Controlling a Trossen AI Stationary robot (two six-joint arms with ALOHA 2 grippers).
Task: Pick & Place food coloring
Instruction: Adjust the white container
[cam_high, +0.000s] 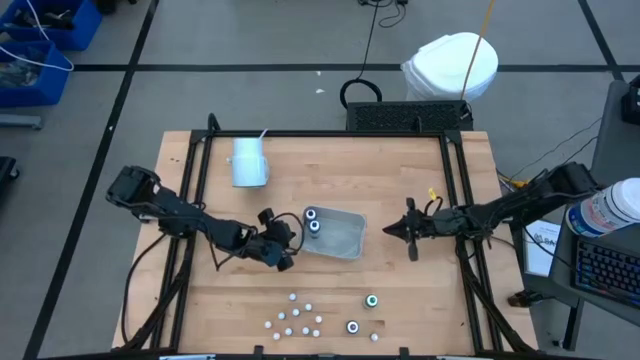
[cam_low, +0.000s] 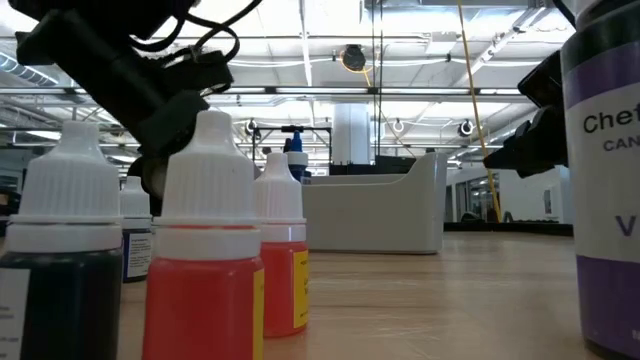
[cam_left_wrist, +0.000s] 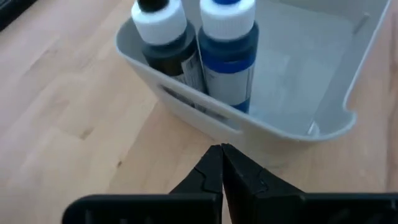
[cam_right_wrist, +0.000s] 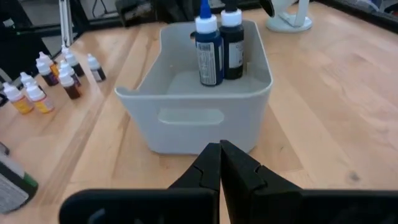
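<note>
Two tall dark-bodied food coloring bottles w/ white round caps stand upright, side by side, at one end of the grey rectangular plastic tray, mid-desk. Left gripper sits just outside that tray end, fingers clenched on nothing. Right gripper waits at the tray's opposite end, also pinched shut, empty. Looks like a drop-off just done. Left to move: one green-topped bottle, one dark-topped bottle and a cluster of small white-capped bottles, both near the desk's front edge. Next move prob calls for swinging left arm to that cluster, opening fingers, then coming down over one cap w/o toppling neighbours.
</note>
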